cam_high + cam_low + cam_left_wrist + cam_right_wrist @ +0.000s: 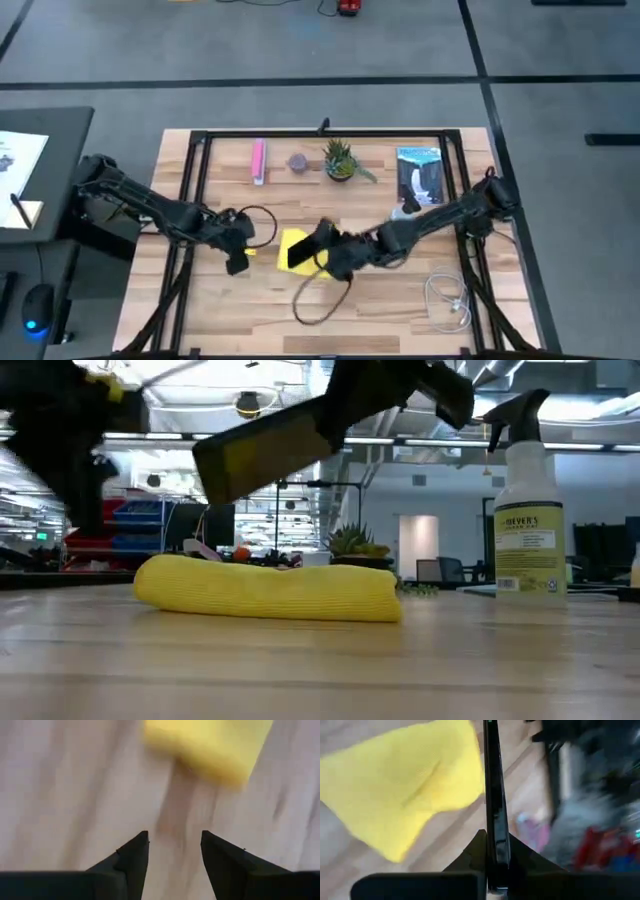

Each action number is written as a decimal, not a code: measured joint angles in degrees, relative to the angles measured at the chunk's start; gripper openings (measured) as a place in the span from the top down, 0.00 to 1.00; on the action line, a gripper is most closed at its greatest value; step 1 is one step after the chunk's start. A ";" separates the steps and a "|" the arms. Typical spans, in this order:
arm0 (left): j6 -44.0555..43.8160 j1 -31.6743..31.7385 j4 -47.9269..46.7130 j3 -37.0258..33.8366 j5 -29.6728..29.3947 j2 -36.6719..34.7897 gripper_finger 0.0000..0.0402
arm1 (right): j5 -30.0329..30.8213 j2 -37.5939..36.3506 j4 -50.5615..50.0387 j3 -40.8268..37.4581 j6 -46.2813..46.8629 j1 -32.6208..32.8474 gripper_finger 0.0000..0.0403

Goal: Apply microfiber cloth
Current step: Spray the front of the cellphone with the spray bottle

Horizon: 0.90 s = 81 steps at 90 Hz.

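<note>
Lying folded on the wooden counter point(400, 300) near its middle, the microfiber cloth point(294, 249) has bare wood open all round it. The right gripper point(496, 851) has its fingers clenched on a black phone point(268, 452), held tilted above the cloth's edge without touching it. The left gripper point(174, 851) hovers just beside the cloth, fingers released and spread. Farther back stand a spray bottle point(527, 525), a potted plant point(340, 160) and a pink bar point(258, 161).
</note>
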 joint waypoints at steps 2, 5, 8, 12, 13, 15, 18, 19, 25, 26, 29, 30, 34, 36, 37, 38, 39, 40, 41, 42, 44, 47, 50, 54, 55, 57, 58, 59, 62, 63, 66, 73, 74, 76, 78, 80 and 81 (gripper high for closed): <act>1.13 -0.28 0.26 0.55 -1.95 0.00 0.62 | -1.43 0.00 -0.93 0.82 2.40 -0.70 0.96; 3.07 -0.72 0.39 1.19 -4.29 0.06 0.63 | -3.35 -0.01 -2.25 2.12 5.94 -1.78 0.96; 5.10 -1.11 1.67 1.71 -5.86 0.38 0.63 | -5.18 -0.02 -3.59 3.36 9.59 -2.86 0.96; 8.45 -1.48 5.46 2.64 -7.56 1.36 0.63 | -7.37 -0.04 -5.23 4.83 13.61 -4.09 0.96; 9.40 -1.49 6.54 2.83 -7.80 1.61 0.63 | -7.98 -0.04 -5.60 5.13 14.40 -4.37 0.96; 11.40 -1.49 8.41 3.19 -8.27 2.06 0.63 | -9.36 -0.06 -6.48 5.66 15.84 -4.88 0.96; 14.18 -1.52 10.61 3.51 -8.94 2.54 0.63 | -11.27 -0.07 -7.85 6.25 17.62 -5.69 0.96; 15.04 -1.54 11.15 3.54 -9.02 2.70 0.63 | -11.79 -0.07 -8.21 6.39 18.14 -5.94 0.96; 19.31 -1.60 14.74 3.83 -9.16 4.25 0.63 | -15.08 -0.07 -9.84 6.95 20.95 -7.12 0.96; 19.95 -1.60 15.55 3.89 -9.16 4.63 0.63 | -15.65 -0.07 -10.07 6.98 21.40 -7.29 0.96; 22.02 -1.63 18.00 3.96 -9.09 5.60 0.63 | -17.22 -0.07 -10.69 7.00 22.72 -7.77 0.96; 22.60 -1.64 18.60 3.97 -9.08 5.88 0.63 | -17.65 -0.07 -10.94 7.00 23.10 -7.87 0.96; 24.44 -1.65 20.59 3.98 -9.10 6.86 0.63 | -19.03 -0.03 -12.04 7.00 24.32 -8.48 0.96; 25.03 -1.65 21.67 3.98 -9.08 7.33 0.63 | -19.58 0.04 -12.56 7.01 24.70 -8.75 0.96; 25.32 -1.65 22.30 3.98 -9.08 7.61 0.63 | -19.78 0.05 -12.80 7.02 24.90 -8.86 0.96; 25.68 -1.65 22.97 3.98 -9.08 7.86 0.63 | -19.86 0.08 -13.04 7.02 25.09 -8.94 0.96; 26.03 -1.63 23.63 3.98 -9.08 8.13 0.63 | -19.90 0.09 -13.31 7.02 25.31 -9.01 0.96; 26.38 -1.59 24.26 3.98 -9.08 8.40 0.63 | -19.92 0.09 -13.60 7.02 25.53 -9.07 0.96; 26.75 -1.52 24.87 3.98 -9.07 8.67 0.63 | -19.96 0.12 -13.88 7.02 25.68 -9.10 0.96; 27.11 -1.45 25.44 3.98 -9.05 8.94 0.63 | -20.00 0.15 -14.17 7.02 25.85 -9.12 0.96; 27.62 -1.28 26.18 3.98 -9.03 9.41 0.63 | -20.00 0.19 -14.69 7.02 26.22 -9.16 0.96; 28.14 -1.08 26.92 3.98 -9.05 9.92 0.63 | -19.99 0.23 -15.17 7.00 26.67 -9.37 0.96; 28.31 -0.78 27.65 3.98 -9.04 10.29 0.63 | -20.00 0.24 -15.17 7.00 27.01 -9.56 0.96; 28.31 -0.44 28.92 3.98 -9.03 10.61 0.63 | -20.00 0.24 -14.88 7.00 27.55 -9.84 0.96; 28.29 -0.35 29.20 3.98 -9.04 10.63 0.63 | -20.00 0.24 -14.86 7.00 27.74 -9.85 0.96; 28.11 -0.20 29.55 3.98 -9.03 10.63 0.63 | -20.00 0.24 -14.86 7.02 28.15 -9.87 0.96; 27.95 -0.11 29.68 3.98 -8.98 10.62 0.63 | -20.00 0.24 -14.87 7.02 28.33 -9.90 0.96; 27.81 -0.03 29.80 3.98 -8.92 10.62 0.62 | -20.00 0.24 -14.90 7.02 28.54 -9.98 0.96; 27.51 0.34 30.14 3.98 -8.39 10.62 0.62 | -20.00 0.24 -15.00 7.02 28.80 -10.25 0.96; 27.43 0.49 30.28 3.98 -8.03 10.63 0.62 | -20.03 0.24 -15.03 7.02 28.88 -10.29 0.96; 27.37 0.90 30.87 3.98 -6.80 10.67 0.61 | -20.09 0.24 -15.11 7.02 29.14 -10.49 0.96; 27.08 1.67 32.66 3.98 -4.08 10.67 0.58 | -20.10 0.24 -15.24 7.02 29.30 -10.62 0.96; 26.97 1.81 32.87 3.98 -3.94 10.67 0.57 | -20.11 0.28 -15.21 7.02 29.29 -10.62 0.96; 26.84 2.02 33.23 3.98 -3.46 10.67 0.56 | -20.10 0.65 -14.95 7.02 29.25 -10.62 0.96; 26.58 2.24 33.45 3.98 -3.02 10.79 0.55 | -20.11 1.01 -14.45 7.03 29.20 -10.65 0.96; 26.44 2.46 33.71 3.98 -2.80 11.18 0.54 | -20.11 1.22 -13.96 7.04 29.04 -10.70 0.96; 26.39 2.62 33.86 3.98 -2.67 11.38 0.53 | -20.11 1.29 -13.84 7.04 28.98 -10.72 0.96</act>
